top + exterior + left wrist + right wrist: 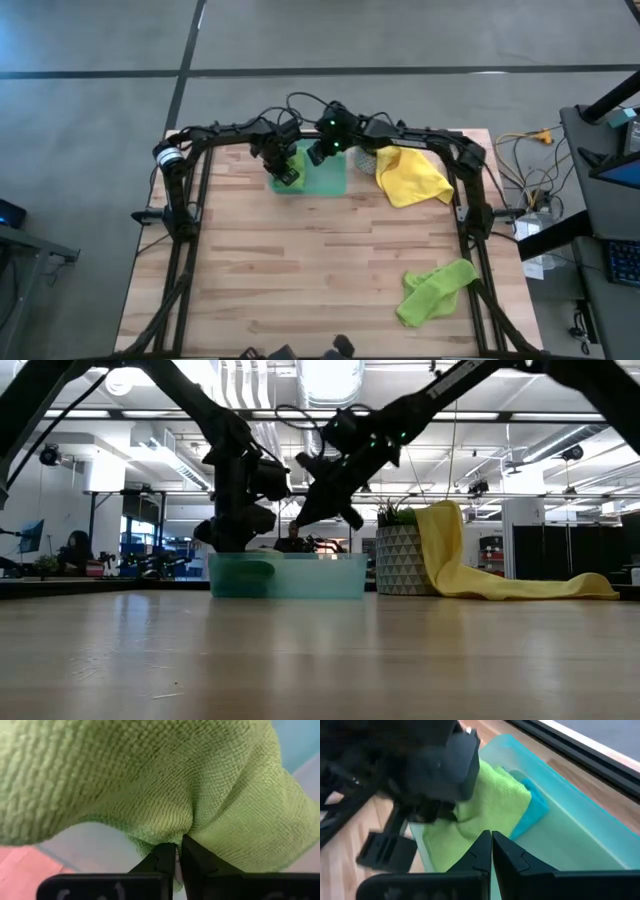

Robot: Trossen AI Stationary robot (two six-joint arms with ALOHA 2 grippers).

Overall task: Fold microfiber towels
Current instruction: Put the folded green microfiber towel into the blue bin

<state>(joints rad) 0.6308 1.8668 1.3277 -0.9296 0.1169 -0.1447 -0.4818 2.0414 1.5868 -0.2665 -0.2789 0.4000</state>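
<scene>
Altogether two lime green towels (436, 290), one yellow towel (411, 176), one teal-blue towel (532, 810).

Far edge of table (300, 250) crowded: my left gripper (286, 174) and right gripper (318, 152) both hang over the green tray (330, 180), close together, little room between them. Folded lime towel (485, 805) and teal towel (532, 807) fill the tray's left end. Patterned pot (400, 560) and draped yellow towel (410, 175) block the tray's right side. Second lime towel (435, 290) lies near right. Centre and left boards open.
</scene>
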